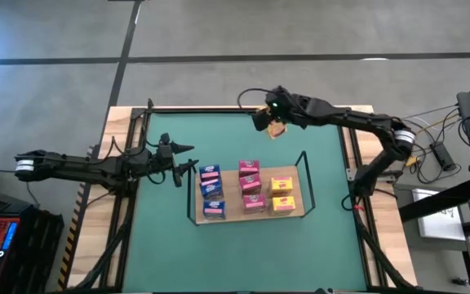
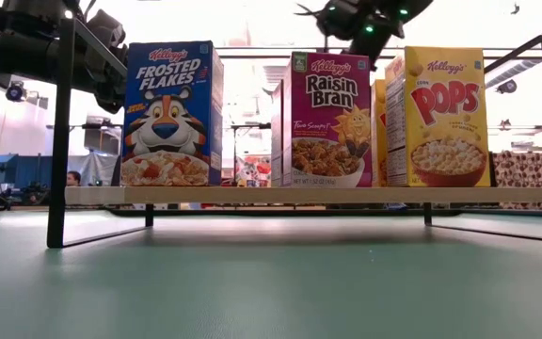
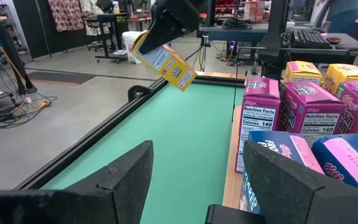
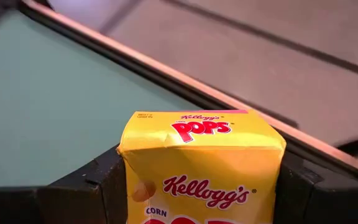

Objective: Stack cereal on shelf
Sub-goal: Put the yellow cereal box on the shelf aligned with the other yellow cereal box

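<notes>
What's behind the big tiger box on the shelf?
From above, more blue boxes stand in a row behind the tiger box on the shelf. From table height the front box covers them, so you can't see them there.

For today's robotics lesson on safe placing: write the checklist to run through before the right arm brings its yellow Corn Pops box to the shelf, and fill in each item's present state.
1. Right pincer shut on the held Pops box: ok.
2. Box lifted clear of the green tabletop: ok.
3. Free spot in the yellow row on the shelf: ok, two yellow boxes stand there, board shows behind them.
4. Left pincer clear of the path: ok, it waits open at the shelf's left side.
5. Box level for placing: not ok, it hangs tilted.
</notes>
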### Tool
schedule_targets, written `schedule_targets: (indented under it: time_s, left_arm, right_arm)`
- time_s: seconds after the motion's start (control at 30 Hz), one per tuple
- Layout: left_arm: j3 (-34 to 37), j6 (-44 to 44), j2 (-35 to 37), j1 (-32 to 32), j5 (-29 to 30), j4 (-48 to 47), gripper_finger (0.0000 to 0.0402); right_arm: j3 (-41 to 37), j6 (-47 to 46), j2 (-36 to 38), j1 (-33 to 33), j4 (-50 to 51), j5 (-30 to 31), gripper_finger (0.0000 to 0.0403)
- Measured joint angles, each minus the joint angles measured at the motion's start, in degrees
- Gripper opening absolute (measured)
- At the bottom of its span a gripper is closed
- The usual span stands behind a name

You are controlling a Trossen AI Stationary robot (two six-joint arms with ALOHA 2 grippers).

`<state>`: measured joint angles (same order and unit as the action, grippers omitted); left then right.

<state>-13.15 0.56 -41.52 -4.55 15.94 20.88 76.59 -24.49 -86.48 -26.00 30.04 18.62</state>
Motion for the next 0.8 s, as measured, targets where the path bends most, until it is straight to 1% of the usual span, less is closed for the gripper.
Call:
schedule_targets:
  time_s: [0.2,0.37,0.6,0.8]
  left_arm:
    - [0.0,0.0,0.0,0.0,0.0,0.1,0.0233]
    - [0.0,0.0,0.0,0.0,0.0,0.1,0.0233]
    - [0.0,0.0,0.0,0.0,0.0,0.1,0.0233]
    - [0.0,0.0,0.0,0.0,0.0,0.1,0.0233]
  right_arm:
    - [-15.9,3.7,8.1,0.0,-21.1,-1.2,0.0256]
    - [-26.4,5.1,12.1,0.0,-34.5,-1.2,0.0256]
    - [-37.2,6.7,13.7,0.2,-49.8,-2.5,0.0256]
    - [-44.2,8.9,13.6,1.6,-60.9,-2.7,0.0256]
